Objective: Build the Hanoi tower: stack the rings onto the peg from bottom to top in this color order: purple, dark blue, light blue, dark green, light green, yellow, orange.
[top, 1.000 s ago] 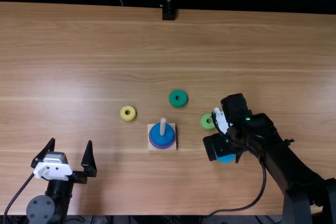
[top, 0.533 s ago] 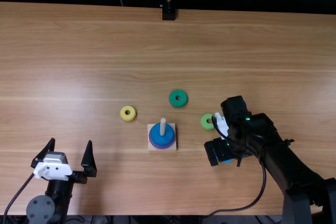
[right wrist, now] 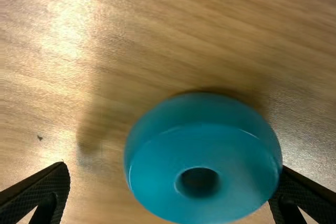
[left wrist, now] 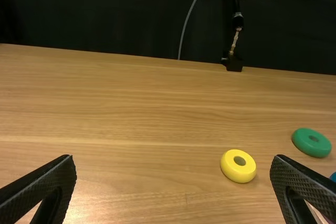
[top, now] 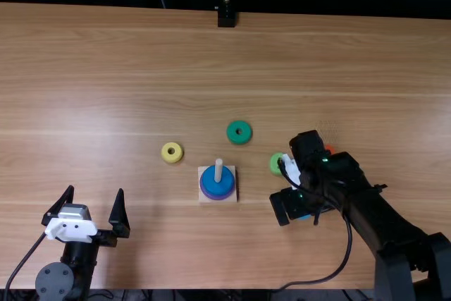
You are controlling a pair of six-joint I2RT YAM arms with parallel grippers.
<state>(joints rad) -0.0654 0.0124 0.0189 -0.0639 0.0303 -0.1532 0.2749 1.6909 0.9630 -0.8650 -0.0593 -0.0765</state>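
In the top view my left gripper (top: 95, 194) stands open at lower left. My right gripper (top: 303, 208) is low over the light blue ring (top: 304, 217), right of the peg (top: 218, 170). The peg's base holds a purple ring (top: 218, 198) under a dark blue ring (top: 224, 184). In the left wrist view the open left gripper (left wrist: 173, 159) has nothing between its fingers. In the right wrist view the light blue ring (right wrist: 157, 182) lies between the widely parted fingers of the right gripper (right wrist: 173, 167), closer to one finger.
A dark green ring (top: 232, 135) lies behind the peg, a yellow ring (top: 165, 157) to its left. Beside the right gripper is a light green ring (top: 274, 164), partly covered. An orange ring (top: 330, 149) peeks out behind the right arm. A black stand (top: 226, 17) is at the far edge.
The right arm has shifted slightly left, and the orange ring has come into sight behind it. The left arm and the stacked rings have stayed put.
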